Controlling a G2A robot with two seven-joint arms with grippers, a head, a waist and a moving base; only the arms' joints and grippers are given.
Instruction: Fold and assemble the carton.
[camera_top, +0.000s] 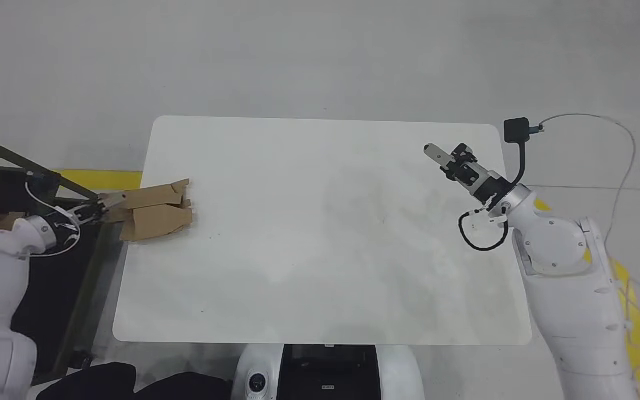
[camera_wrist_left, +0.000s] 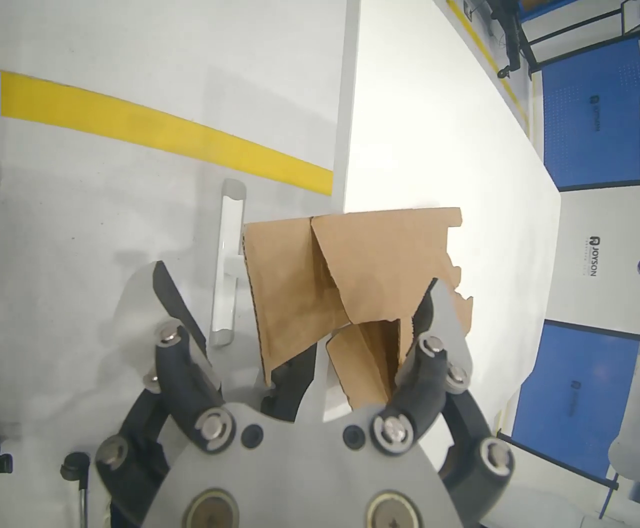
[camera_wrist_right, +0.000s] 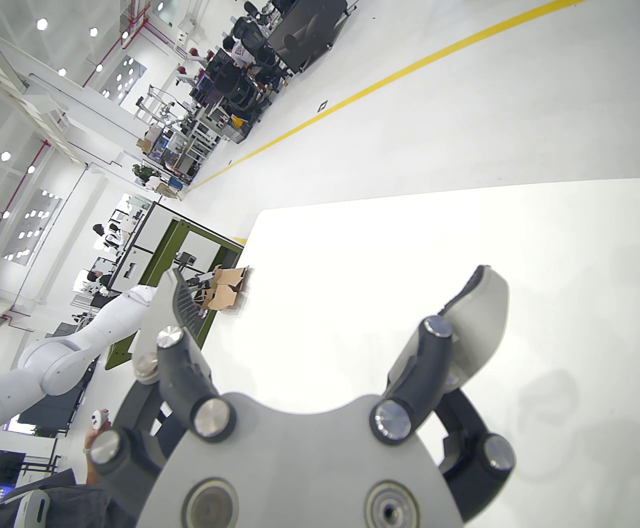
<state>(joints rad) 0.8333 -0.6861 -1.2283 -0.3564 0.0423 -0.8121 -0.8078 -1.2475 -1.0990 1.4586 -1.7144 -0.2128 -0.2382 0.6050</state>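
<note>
A flat brown carton (camera_top: 158, 210) with loose flaps lies at the left edge of the white table (camera_top: 330, 270), partly overhanging it. My left gripper (camera_top: 101, 208) is just off that edge, level with the carton. In the left wrist view the carton (camera_wrist_left: 380, 250) reaches in between the spread fingers of the left gripper (camera_wrist_left: 300, 295); one flap lies against one finger (camera_wrist_left: 442, 310), the other finger stands apart from it. My right gripper (camera_top: 440, 155) hovers open over the far right of the table with nothing in it. From the right gripper (camera_wrist_right: 325, 285) the carton (camera_wrist_right: 227, 292) shows far off.
A dark framed rack (camera_top: 85, 285) stands close along the table's left side. A white bar handle (camera_wrist_left: 227, 265) is below the carton off the table edge. A small black box with a cable (camera_top: 516, 130) sits by the table's far right corner.
</note>
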